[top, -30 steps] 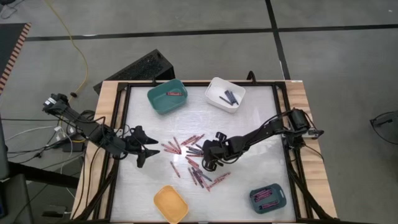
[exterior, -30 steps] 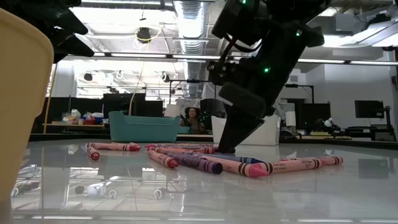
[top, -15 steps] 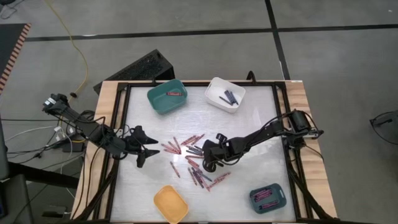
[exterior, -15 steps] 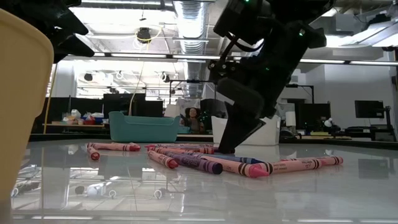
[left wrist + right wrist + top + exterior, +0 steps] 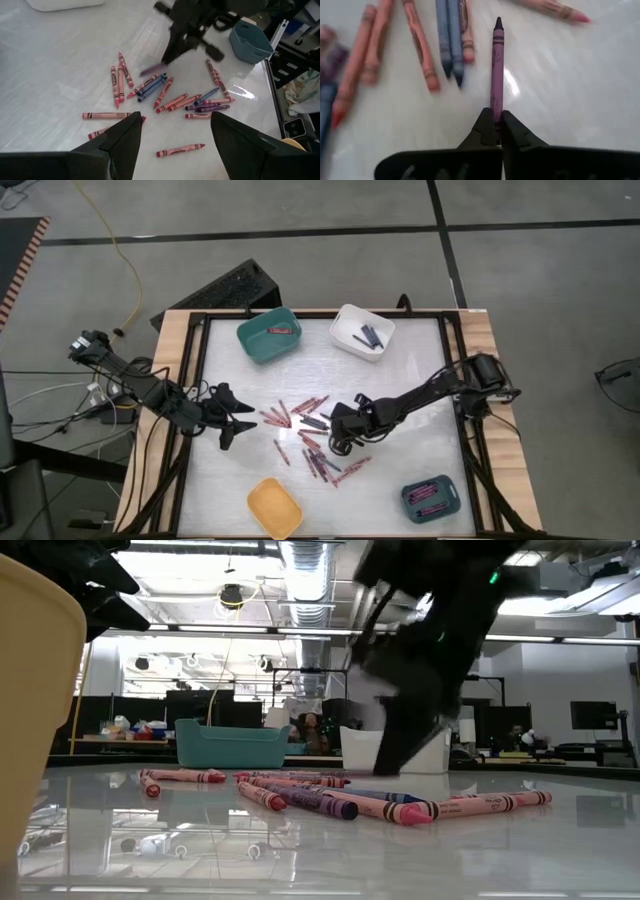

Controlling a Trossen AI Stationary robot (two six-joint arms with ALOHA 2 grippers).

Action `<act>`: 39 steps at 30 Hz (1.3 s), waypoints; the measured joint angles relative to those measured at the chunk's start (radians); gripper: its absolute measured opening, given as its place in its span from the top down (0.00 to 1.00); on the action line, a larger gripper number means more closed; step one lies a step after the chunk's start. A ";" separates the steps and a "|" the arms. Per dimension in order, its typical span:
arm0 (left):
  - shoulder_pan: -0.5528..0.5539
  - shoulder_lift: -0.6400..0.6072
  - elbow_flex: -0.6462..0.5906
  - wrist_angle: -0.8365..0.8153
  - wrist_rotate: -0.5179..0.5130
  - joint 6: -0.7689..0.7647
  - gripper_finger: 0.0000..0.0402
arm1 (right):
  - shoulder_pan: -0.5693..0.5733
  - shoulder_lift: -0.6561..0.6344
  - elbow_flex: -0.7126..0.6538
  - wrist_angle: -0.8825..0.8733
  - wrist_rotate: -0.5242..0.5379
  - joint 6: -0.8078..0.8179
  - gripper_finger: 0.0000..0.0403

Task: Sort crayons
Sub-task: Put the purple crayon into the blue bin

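Crayons [image 5: 312, 430] lay scattered across the middle of the white table [image 5: 420, 380], pink, red and blue-purple ones mixed together. The right gripper [image 5: 340, 442] stood over the right part of that scatter, and its fingers [image 5: 485, 131] were pinched shut on the end of a purple crayon [image 5: 496, 70], whose point stuck out forward past them. Two blue crayons [image 5: 450, 40] lay side by side just beside the held one.

The left gripper [image 5: 240, 420] waited near the table's left edge, fingers [image 5: 125, 142] spread apart with nothing between them.

A teal bin [image 5: 269, 335] at the far side held a red crayon [image 5: 283, 330], and the white bin [image 5: 362, 331] next to it held dark blue ones. A yellow bin [image 5: 274, 507] sat at the near edge, and a dark tray [image 5: 431, 498] with purple crayons sat in the near right corner.
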 joint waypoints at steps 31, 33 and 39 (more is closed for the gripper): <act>0.000 0.000 0.000 0.008 0.017 -0.011 0.43 | 0.937 -0.375 0.005 -0.573 -0.172 1.175 0.99; 0.000 0.000 0.000 0.008 0.017 -0.012 0.43 | 0.946 -0.351 0.005 -0.551 -0.173 1.175 0.99; 0.000 0.000 0.000 0.008 0.016 -0.012 0.43 | 0.949 -0.316 0.006 -0.523 -0.219 1.086 0.99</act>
